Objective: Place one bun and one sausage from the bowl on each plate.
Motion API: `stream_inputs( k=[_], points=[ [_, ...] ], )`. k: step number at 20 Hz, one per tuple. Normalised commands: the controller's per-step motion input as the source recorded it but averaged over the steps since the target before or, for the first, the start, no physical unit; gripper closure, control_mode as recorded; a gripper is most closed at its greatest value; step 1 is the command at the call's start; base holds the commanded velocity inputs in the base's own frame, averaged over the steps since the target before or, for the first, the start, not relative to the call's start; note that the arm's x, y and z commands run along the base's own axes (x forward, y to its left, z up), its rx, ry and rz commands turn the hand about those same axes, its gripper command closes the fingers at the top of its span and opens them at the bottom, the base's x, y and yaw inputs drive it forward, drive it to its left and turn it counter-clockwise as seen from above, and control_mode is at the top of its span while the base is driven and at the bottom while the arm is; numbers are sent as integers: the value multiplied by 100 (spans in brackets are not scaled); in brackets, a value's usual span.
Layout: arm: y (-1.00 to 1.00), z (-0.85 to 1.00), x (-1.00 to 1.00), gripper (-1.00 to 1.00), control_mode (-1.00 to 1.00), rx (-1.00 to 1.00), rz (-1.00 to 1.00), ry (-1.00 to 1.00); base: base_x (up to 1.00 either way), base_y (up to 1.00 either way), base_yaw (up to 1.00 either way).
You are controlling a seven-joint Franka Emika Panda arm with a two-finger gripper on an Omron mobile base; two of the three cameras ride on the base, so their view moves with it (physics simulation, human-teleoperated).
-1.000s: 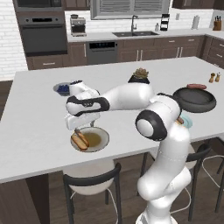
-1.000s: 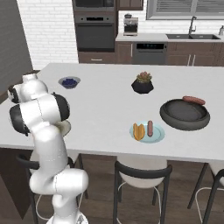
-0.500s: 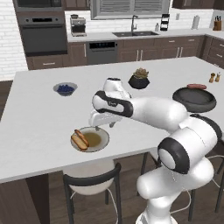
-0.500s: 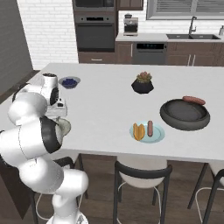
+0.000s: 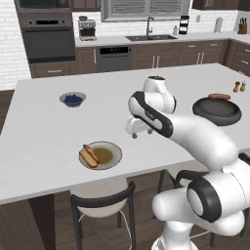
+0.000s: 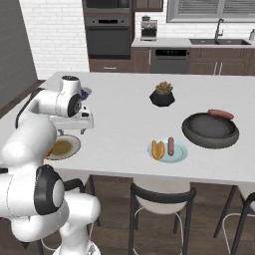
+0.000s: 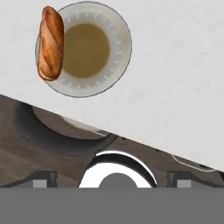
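One white island counter [image 5: 44, 146] fills the kitchen. One dark bowl [image 6: 209, 131] holds one sausage [image 6: 220, 114] on its rim. Two plates: the grey-rimmed one [image 5: 111, 155] carries one bun [image 5: 89, 156]; the blue one [image 6: 179, 152] carries a bun [image 6: 158, 150] and a sausage [image 6: 171, 146]. The gripper [image 5: 136, 130] hangs empty above the counter, jaws apart.

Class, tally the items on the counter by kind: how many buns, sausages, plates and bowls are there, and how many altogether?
Buns: 2
Sausages: 2
Plates: 2
Bowls: 2
Total: 8
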Motion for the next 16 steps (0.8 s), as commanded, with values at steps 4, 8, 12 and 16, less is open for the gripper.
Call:
stream_inputs(
  k=[4, 8, 12, 16],
  points=[
    [-77, 51, -36, -100, -100, -9, -4, 0, 0, 0, 0],
    [-59, 55, -76, -100, -100, -1, -6, -6, 0, 0, 0],
    [-29, 66, -88, -100, -100, -1, -10, -11, 0, 0, 0],
    [0, 50, -92, -100, -100, 0, -2, -20, 0, 0, 0]
  ],
)
